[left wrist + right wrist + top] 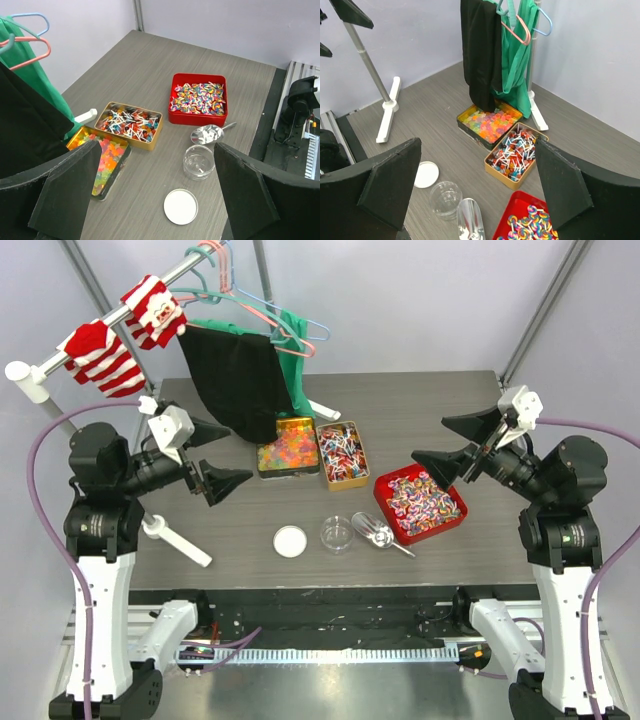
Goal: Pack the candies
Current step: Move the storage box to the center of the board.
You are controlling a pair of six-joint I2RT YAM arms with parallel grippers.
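At the left of the frame, the left gripper (238, 453) is hovering above the desk (230, 530), jaws spread wide and empty. Mid-frame, the candies (424, 502) are lying in three open tins (197, 120), with a white lid (290, 541), a glass jar (337, 534) and a scoop (376, 530) sitting just below them. At the right, the right gripper (428, 440) is hovering too, equally spread.

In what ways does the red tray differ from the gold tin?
The red tray is nearly square; the gold tin is oblong. The red tray holds swirled rainbow candies; the gold tin holds lollipops with white sticks. Both are open, filled and lie flat on the table.
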